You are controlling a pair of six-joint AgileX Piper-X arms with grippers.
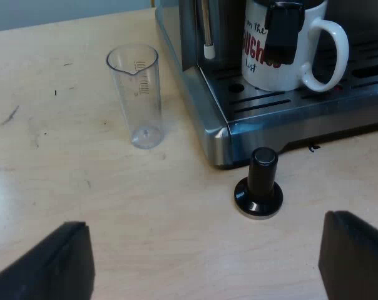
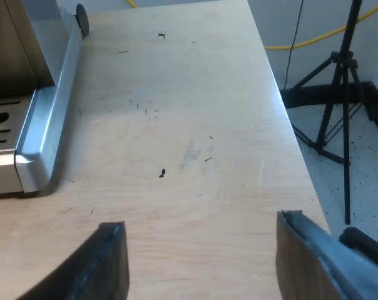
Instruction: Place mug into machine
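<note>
Your white printed ceramic mug point(image 1: 289, 56) stands on the steel espresso machine's point(image 1: 208, 119) drip tray point(image 1: 283, 103). Left claw point(image 1: 204, 250) and right claw point(image 2: 201, 250) gape empty; advance left and you could topple the black-knobbed tamper point(image 1: 259, 187) at its twelve o'clock.

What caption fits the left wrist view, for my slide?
Mug on the machine tray, measuring glass and tamper on the table nearby.
</note>
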